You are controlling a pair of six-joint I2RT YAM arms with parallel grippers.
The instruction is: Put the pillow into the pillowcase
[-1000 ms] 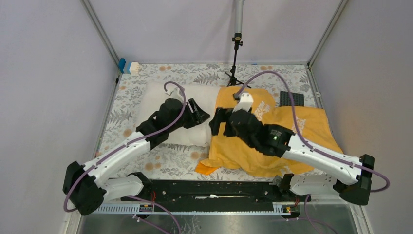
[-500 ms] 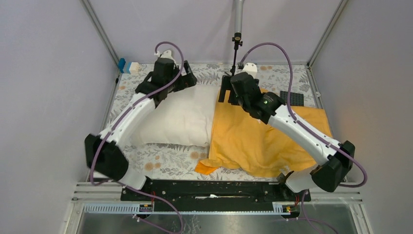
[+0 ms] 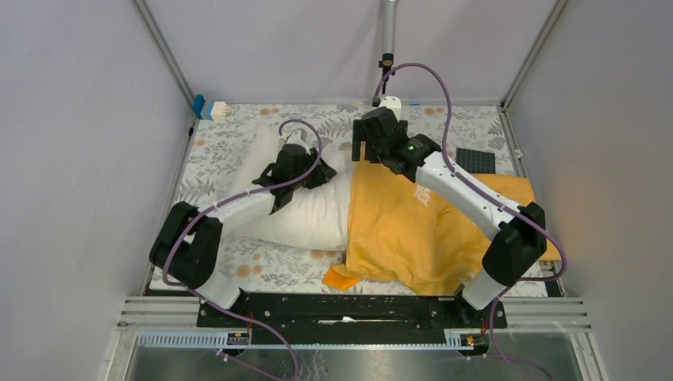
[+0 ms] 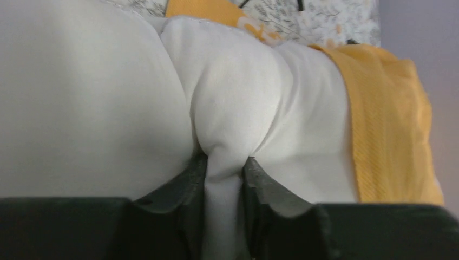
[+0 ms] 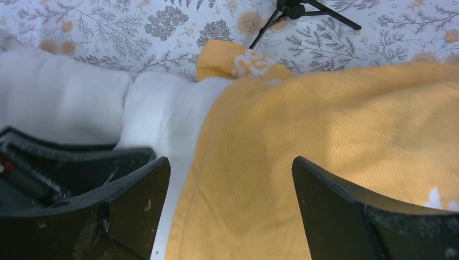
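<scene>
The white pillow (image 3: 305, 210) lies left of centre on the table, its right end under the edge of the orange-yellow pillowcase (image 3: 413, 230). My left gripper (image 3: 316, 173) sits on the pillow's far part. In the left wrist view the left gripper (image 4: 224, 162) is shut on a pinched fold of the pillow (image 4: 97, 97), with the pillowcase (image 4: 389, 135) to the right. My right gripper (image 3: 363, 149) hangs open over the pillowcase's far left corner. In the right wrist view the right gripper (image 5: 230, 162) holds nothing, with the pillowcase (image 5: 325, 119) and the pillow (image 5: 59, 97) below.
A black tripod stand (image 3: 386, 79) rises at the far middle. A black plate (image 3: 476, 161) lies on the floral tablecloth (image 3: 222, 151) at the far right, and a blue-and-white block (image 3: 208, 108) at the far left corner. Grey walls close both sides.
My left arm came back from the far edge onto the pillow and closed on a fold of it. The right gripper moved toward the far edge. The pillow's far end is now bunched and tilted.
</scene>
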